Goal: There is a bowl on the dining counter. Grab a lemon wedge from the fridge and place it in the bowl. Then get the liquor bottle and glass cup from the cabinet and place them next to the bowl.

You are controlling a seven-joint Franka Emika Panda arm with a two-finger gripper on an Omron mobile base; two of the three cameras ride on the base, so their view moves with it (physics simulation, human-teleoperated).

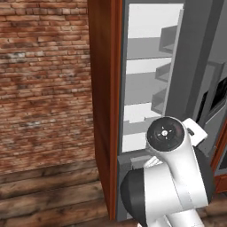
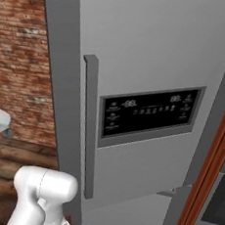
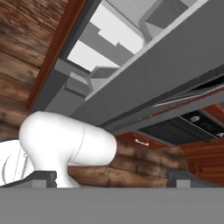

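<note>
**Arm folded low before the open fridge**

The white arm [image 1: 170, 177] is folded close to the base, its round dark-capped joint raised in front of the fridge opening in the left base view; in the right base view a white elbow segment sits at the lower left. The hand view looks tilted, with the room rolled sideways.

The fridge [image 1: 146, 84] stands just ahead, set in a red-brown wood surround [image 1: 106, 102] beside a brick wall [image 1: 44, 80]. Its grey steel door [image 2: 154, 64] is swung open and shows a long vertical handle [image 2: 88, 126] and a black display panel [image 2: 151, 113]. Inside are white shelves [image 1: 144, 66], stepped one above another, and grey door bins.

The jaws stand wide open: the two dark fingertips [image 3: 39, 179] sit far apart at the bottom of the hand view, holding nothing and touching nothing. The floor is wood plank [image 1: 48, 190].
</note>
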